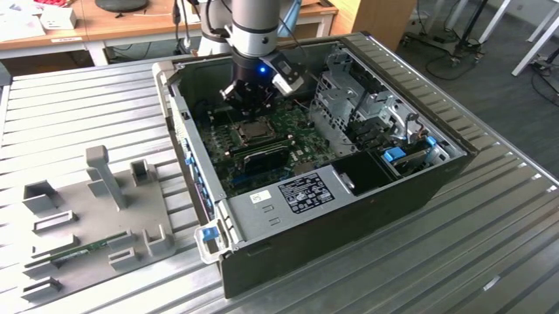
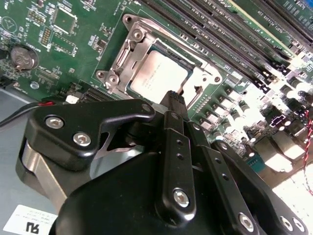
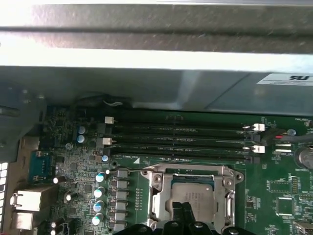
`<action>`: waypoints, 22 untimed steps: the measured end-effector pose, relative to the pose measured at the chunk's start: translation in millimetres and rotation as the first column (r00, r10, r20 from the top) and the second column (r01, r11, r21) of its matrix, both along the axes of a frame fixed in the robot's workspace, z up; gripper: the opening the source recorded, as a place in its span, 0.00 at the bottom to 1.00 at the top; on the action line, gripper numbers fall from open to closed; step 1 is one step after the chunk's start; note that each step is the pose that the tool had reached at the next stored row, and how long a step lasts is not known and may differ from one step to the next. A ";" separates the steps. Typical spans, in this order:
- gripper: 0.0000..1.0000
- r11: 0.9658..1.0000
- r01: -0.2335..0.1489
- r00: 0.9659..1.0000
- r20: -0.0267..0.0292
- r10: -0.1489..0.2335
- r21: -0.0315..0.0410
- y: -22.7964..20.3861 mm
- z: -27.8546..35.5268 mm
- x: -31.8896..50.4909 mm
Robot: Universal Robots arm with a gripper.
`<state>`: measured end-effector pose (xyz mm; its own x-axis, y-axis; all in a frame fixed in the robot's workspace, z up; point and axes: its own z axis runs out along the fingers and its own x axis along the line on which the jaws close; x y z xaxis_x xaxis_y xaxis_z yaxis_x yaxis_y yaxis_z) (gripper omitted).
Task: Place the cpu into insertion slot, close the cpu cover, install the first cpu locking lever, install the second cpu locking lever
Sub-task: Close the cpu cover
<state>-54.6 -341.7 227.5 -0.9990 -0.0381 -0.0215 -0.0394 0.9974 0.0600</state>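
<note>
Second wrist view: the gripper [image 2: 176, 99], jaws closed together and empty, stands just beside one edge of the cpu [image 2: 159, 76].

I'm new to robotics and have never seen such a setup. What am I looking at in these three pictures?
A robot arm reaches into an open computer case lying on a ribbed metal table. The exterior view looks on from outside; both wrist views ride on the arm and show the green circuit board. The gripper, the arm's two-fingered hand, is shut, holds nothing and hangs close over the cpu, a silver-grey chip sitting in its insertion slot with the cpu cover down around it. A grey holder tray lies beside the case.
</note>
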 end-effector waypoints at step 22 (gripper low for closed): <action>0.10 1.000 -0.006 1.000 0.003 0.006 0.000 -0.5 -7.9 -6.9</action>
